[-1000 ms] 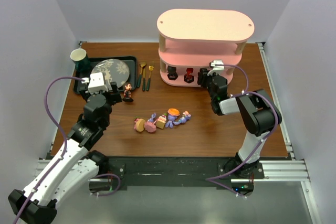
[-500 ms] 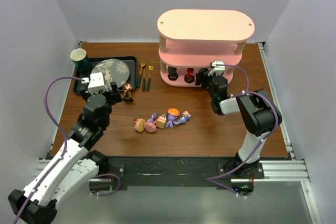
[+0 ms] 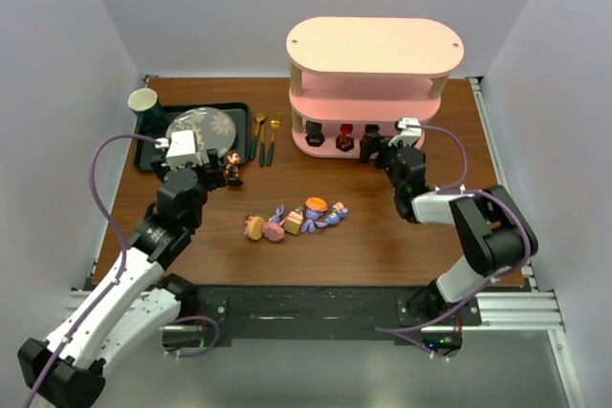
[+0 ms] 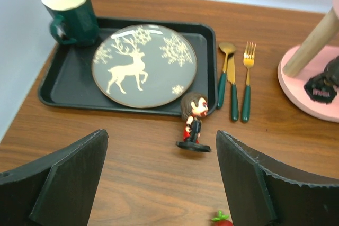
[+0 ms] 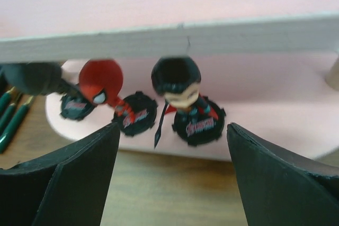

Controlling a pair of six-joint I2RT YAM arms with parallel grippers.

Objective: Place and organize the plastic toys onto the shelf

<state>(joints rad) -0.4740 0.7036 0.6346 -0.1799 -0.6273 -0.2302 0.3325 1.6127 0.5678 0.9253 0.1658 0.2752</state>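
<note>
The pink shelf [image 3: 375, 45] stands at the back. Three dark and red figurines stand on its bottom tier [image 3: 330, 150]: a dark one [image 5: 37, 78], a red one [image 5: 103, 86] and a black-haired one [image 5: 180, 88]. My right gripper [image 5: 174, 130] is open and empty just in front of them, also seen from above [image 3: 376, 150]. A fourth dark figurine [image 4: 193, 123] stands on the table by the tray, ahead of my open, empty left gripper [image 4: 161, 141]. Purple bunnies and pink toys lie in a cluster [image 3: 296, 219] mid-table.
A black tray [image 4: 58, 86] holds a deer plate [image 4: 143, 64] and a green cup [image 4: 69, 11]. A gold spoon [image 4: 225, 72] and fork [image 4: 247, 78] lie beside it. A small red strawberry piece [image 4: 222, 220] lies near my left fingers.
The right wrist has swung to the right and its gripper has drawn back a little from the bottom tier, leaving the black-haired figurine there. The left gripper has barely moved.
</note>
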